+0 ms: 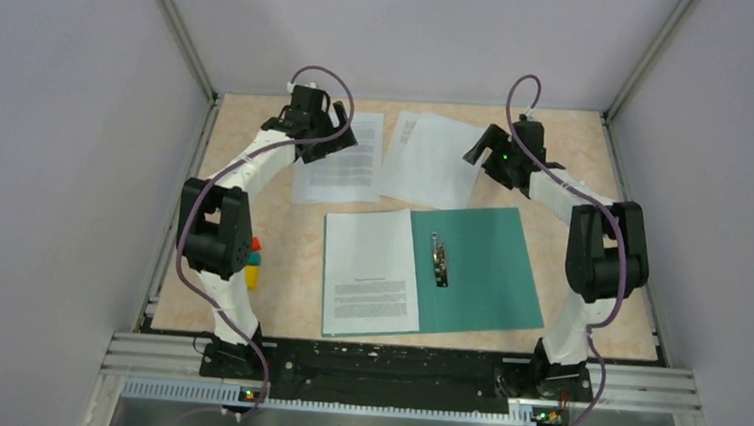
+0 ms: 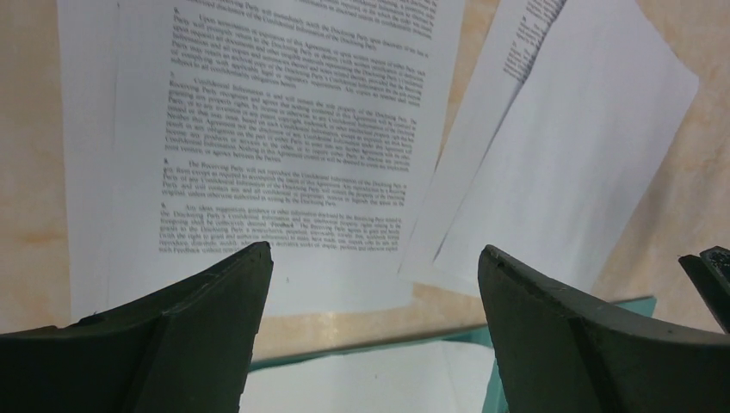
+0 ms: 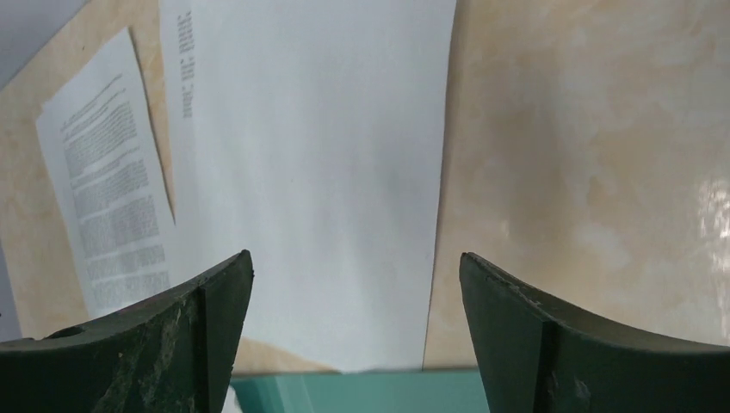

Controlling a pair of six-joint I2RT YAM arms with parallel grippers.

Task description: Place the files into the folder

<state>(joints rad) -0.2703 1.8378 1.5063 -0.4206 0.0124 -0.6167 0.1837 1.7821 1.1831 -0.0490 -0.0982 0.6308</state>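
Observation:
The teal folder (image 1: pixel 475 265) lies open mid-table, its metal fastener (image 1: pixel 439 259) on the spine. One printed sheet (image 1: pixel 371 271) lies on its left half. Two more files lie behind it: a printed sheet (image 1: pixel 342 160) at back left and a mostly blank sheet (image 1: pixel 432 159) beside it. My left gripper (image 1: pixel 311 118) hovers open over the printed sheet (image 2: pixel 284 146), empty (image 2: pixel 375 255). My right gripper (image 1: pixel 485 145) hovers open over the blank sheet's right edge (image 3: pixel 318 172), empty (image 3: pixel 355 258). The folder's far edge shows in both wrist views (image 2: pixel 637 305) (image 3: pixel 361 391).
Small coloured blocks (image 1: pixel 253 263), red, green and yellow, sit by the left arm. Grey enclosure walls and metal frame rails (image 1: pixel 180 34) bound the beige table (image 1: pixel 578 147) on three sides.

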